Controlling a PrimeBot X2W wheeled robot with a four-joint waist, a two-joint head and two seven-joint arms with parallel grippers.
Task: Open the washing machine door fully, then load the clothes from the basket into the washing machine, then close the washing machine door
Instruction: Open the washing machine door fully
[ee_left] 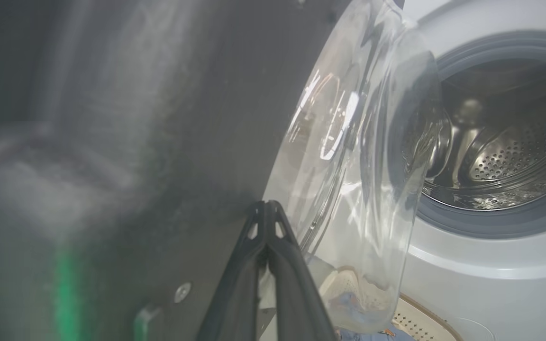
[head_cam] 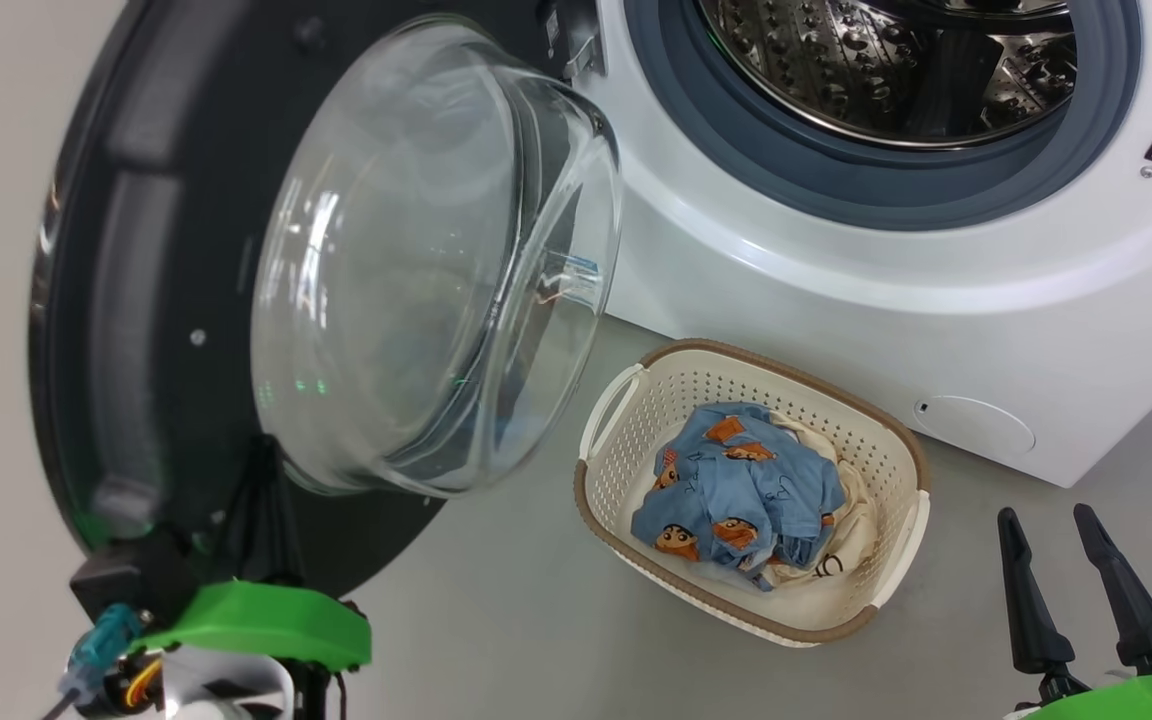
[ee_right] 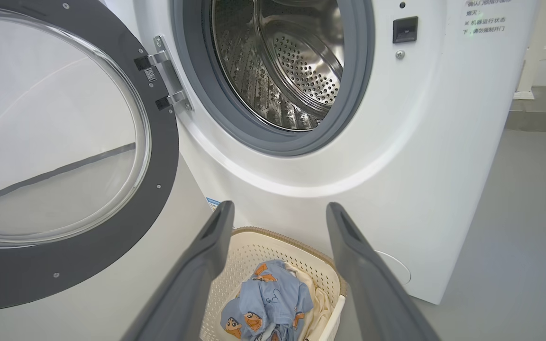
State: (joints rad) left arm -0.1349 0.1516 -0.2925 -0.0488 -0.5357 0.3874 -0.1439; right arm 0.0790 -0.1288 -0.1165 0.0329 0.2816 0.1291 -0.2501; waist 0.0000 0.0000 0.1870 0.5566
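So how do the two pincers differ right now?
The left pincer is shut; the right pincer stands open, holding nothing. The left pincer is up at the black rim of the door; the right pincer is apart, right of the basket. Both have long dark fingers.

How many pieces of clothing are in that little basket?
2. A light blue garment with cartoon faces lies on top in the basket; a cream-white garment peeks out beneath it, at its right in the head view. More could be hidden underneath.
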